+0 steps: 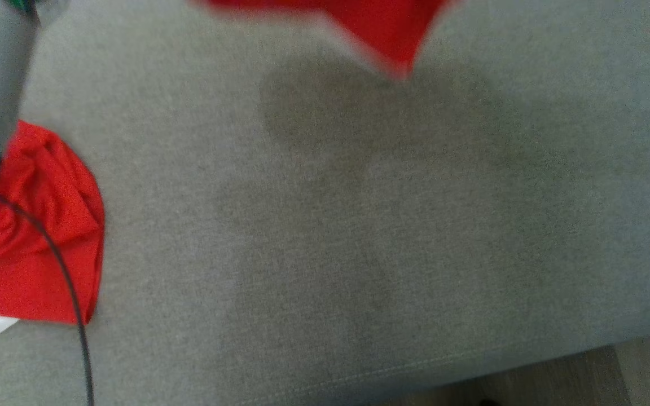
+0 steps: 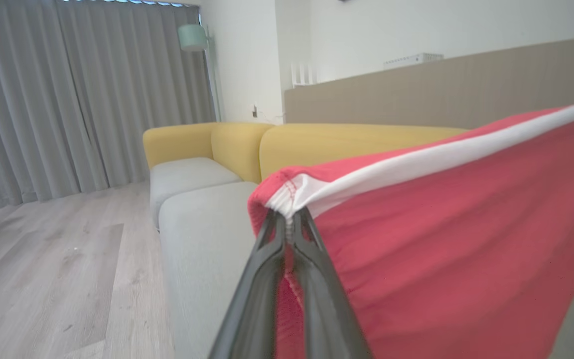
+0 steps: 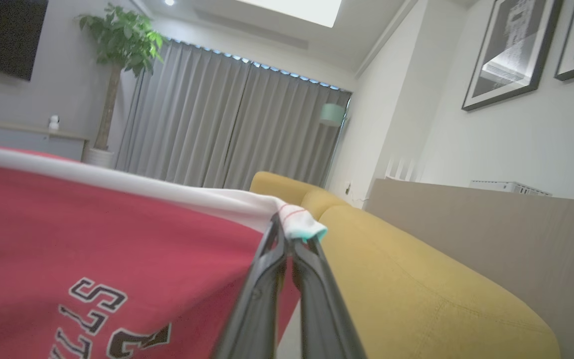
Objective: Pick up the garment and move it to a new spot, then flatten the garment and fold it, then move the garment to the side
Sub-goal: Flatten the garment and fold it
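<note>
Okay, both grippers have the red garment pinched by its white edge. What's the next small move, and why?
Probably lower both arms together toward the grey seat cushion, keeping the spread. The left gripper and right gripper are each shut on a corner of the white edge. The red garment hangs stretched between them, its lower tip seemingly above the cushion.

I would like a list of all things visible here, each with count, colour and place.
garment: one, red with white band, held up at two corners
sofa: one, yellow back and grey seats, below garment
curtains: one run, grey, beyond sofa
floor: one, pale wood, beside sofa
plant: one, green, beside curtains
framed pictures: two, dark frames, wall behind sofa
left fingers: two, dark, shut on garment's band
right fingers: two, dark, shut on garment's band
</note>
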